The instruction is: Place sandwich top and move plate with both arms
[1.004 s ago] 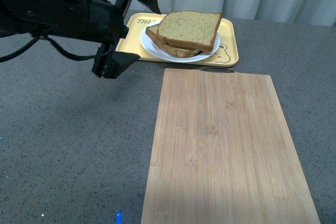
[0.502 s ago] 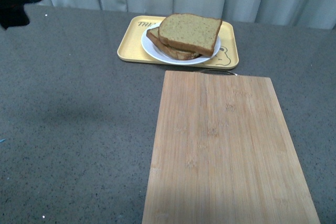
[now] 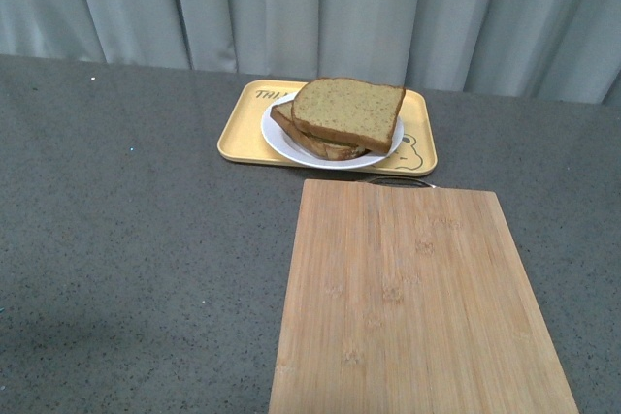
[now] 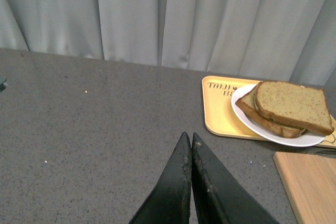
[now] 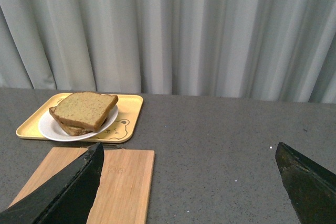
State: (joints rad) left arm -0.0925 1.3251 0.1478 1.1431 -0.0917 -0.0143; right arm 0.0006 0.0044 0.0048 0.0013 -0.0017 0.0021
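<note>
Sandwich top (image 3: 347, 111) on plate (image 3: 291, 147) — left gripper (image 4: 190, 139) closed, right gripper (image 5: 189, 153) wide; board (image 3: 412, 298) near.

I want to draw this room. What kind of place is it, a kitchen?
Probably a mock kitchen counter: a sandwich top on a plate, a bamboo cutting board, a grey speckled tabletop. The curtain backdrop suggests a test setup.
</note>
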